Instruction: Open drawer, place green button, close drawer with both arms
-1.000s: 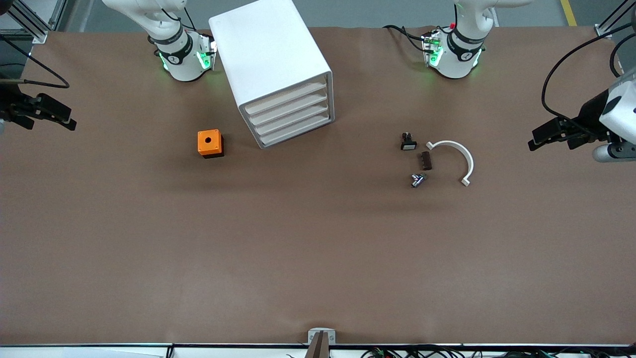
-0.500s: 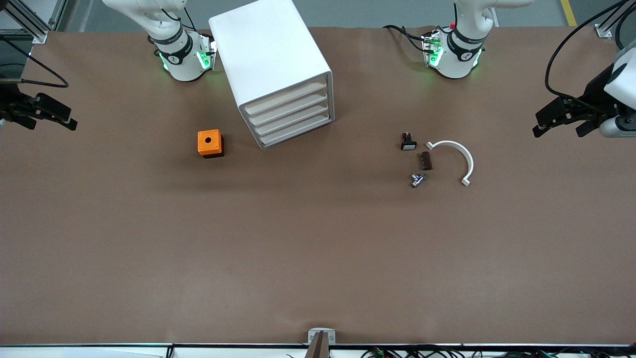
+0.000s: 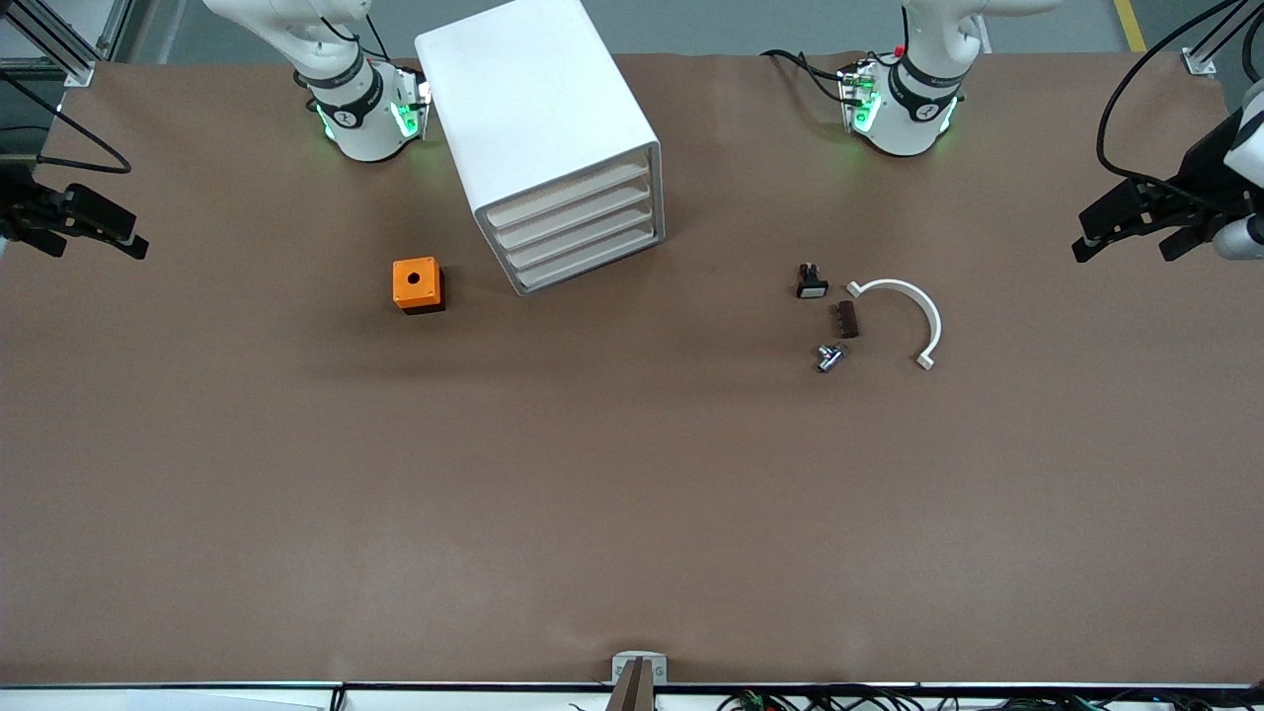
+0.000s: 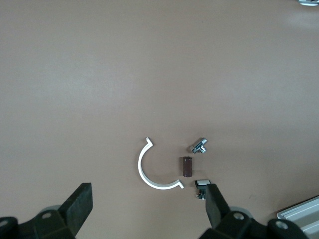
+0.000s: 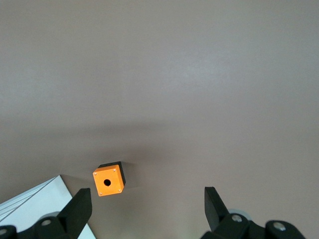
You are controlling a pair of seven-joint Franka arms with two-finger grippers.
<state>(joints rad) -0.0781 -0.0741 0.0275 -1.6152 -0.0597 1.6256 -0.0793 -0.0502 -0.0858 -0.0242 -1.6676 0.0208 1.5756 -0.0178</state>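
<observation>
The white cabinet (image 3: pixel 538 118) stands between the two bases, and its lowest drawer (image 3: pixel 591 263) is shut like the three above it. The button (image 3: pixel 829 356), tiny and blue-grey, lies on the mat toward the left arm's end; in the left wrist view the button (image 4: pixel 200 146) lies beside a brown block. My left gripper (image 3: pixel 1123 254) hangs open and empty over the left arm's end of the table; its own view shows the left gripper (image 4: pixel 147 201) wide apart. My right gripper (image 3: pixel 97 248) hangs open and empty over the right arm's end, as the right gripper (image 5: pixel 148 203) shows.
An orange cube with a hole (image 3: pixel 417 284) sits beside the cabinet toward the right arm's end. Near the button lie a black-and-white switch (image 3: pixel 812 283), a brown block (image 3: pixel 847 319) and a white curved bracket (image 3: pixel 904 304).
My left gripper has drifted away from the small parts, toward its end of the table and the robots' side. The right gripper has barely shifted. Nothing on the table moved.
</observation>
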